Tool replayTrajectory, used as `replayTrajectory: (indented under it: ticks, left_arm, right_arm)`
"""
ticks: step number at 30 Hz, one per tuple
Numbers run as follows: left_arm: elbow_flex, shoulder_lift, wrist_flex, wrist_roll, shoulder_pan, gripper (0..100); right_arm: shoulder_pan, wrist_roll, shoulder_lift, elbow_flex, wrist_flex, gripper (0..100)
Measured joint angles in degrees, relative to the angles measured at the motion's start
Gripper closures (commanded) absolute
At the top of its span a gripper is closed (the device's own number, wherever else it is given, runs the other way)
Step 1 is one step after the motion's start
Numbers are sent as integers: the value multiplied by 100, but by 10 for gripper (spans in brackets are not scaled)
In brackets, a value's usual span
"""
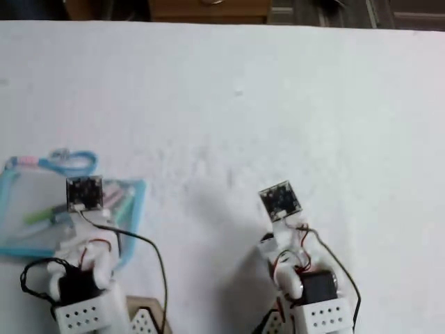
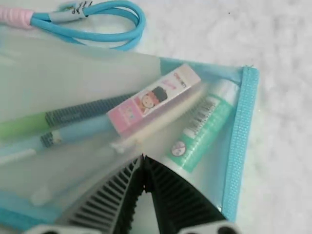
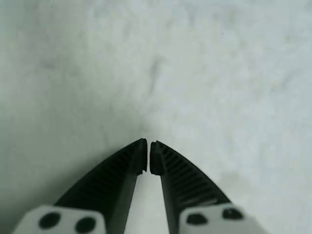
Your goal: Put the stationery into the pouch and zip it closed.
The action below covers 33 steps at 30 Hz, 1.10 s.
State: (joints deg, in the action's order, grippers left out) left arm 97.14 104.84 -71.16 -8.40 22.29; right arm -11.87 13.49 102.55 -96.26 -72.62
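Blue trim frames the clear pouch (image 2: 241, 141), which lies flat on the white surface (image 1: 278, 104) directly under the left tool (image 2: 143, 165). That tool's jaws are pressed together with nothing between them, tips either hovering over or just touching the plastic near one corner; I cannot tell which. The stationery looks to be inside already: a pink eraser box (image 2: 153, 100), a green-and-white tube (image 2: 202, 127) beside the trimmed end, a green pen (image 2: 22, 127) and a blue pen (image 2: 73, 136). All show through the film, the pens lying roughly along the pouch's long axis, which runs crosswise to the left tool's reach.

The coming move, I judge, turns on the pink zip pull (image 2: 14, 14) with its blue cord loop (image 2: 109, 17). Both sit ahead of the left tool's tips, at the pouch's far edge and off to that tool's left, near it but not under it. Whether the zip along that edge is open is not clear. Closing it would likely mean drawing the pull along the long axis, across in front of the tool rather than toward it.

The right tool (image 3: 148, 157) is likewise closed and empty, over bare surface, with the pouch well apart to its left. The left arm is much the nearer to the pull; the limp film may slide or bunch when tugged
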Motion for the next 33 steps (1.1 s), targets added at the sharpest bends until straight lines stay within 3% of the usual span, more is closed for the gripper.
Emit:
replayTrajectory:
  ticks: [11, 16, 23, 33]
  left_arm:
    - [0, 0, 53, 0, 0, 972]
    - [0, -62, 1011, 0, 79, 976]
    - [0, 0, -44, 0, -123, 976]
    - [0, 0, -167, 0, -141, 976]
  right_arm:
    - [0, 0, 0, 0, 0, 974]
    - [0, 0, 0, 0, 0, 974]
    - [0, 0, 0, 0, 0, 974]
    - [0, 0, 0, 0, 0, 974]
